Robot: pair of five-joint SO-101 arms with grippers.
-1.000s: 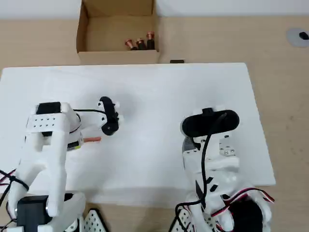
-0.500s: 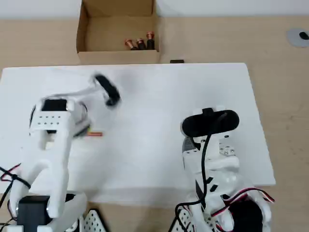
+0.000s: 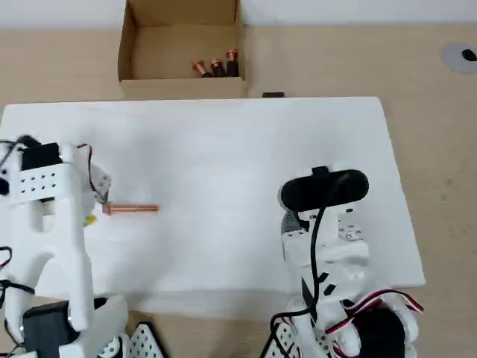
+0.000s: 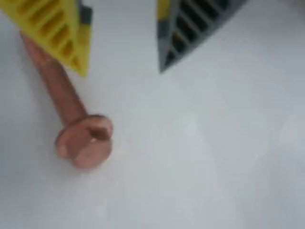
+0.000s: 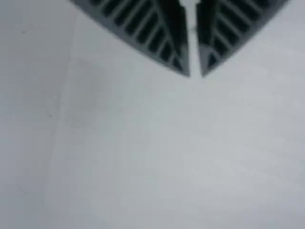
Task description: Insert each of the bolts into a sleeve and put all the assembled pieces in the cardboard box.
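A copper bolt [image 3: 131, 209] lies flat on the white mat [image 3: 238, 149] at the left, its head toward the left arm [image 3: 46, 201]. In the left wrist view the bolt [image 4: 82, 143] shows its round head, and its shaft runs under the yellow finger [image 4: 62, 33]. My left gripper [image 4: 121, 70] is open just above the mat, with the bolt outside the gap. My right gripper [image 5: 193, 74] is shut on nothing, low over bare mat. The cardboard box [image 3: 128, 52] at the back holds three assembled pieces [image 3: 216, 66].
The right arm [image 3: 324, 194] stands over the right half of the mat. A small dark object [image 3: 273, 95] lies at the mat's far edge beside the box. Wooden tabletop [image 3: 432, 149] surrounds the mat.
The left arm has swung back to the left and its wrist has turned away. The bolt now lies uncovered on the mat. The right arm has kept still.
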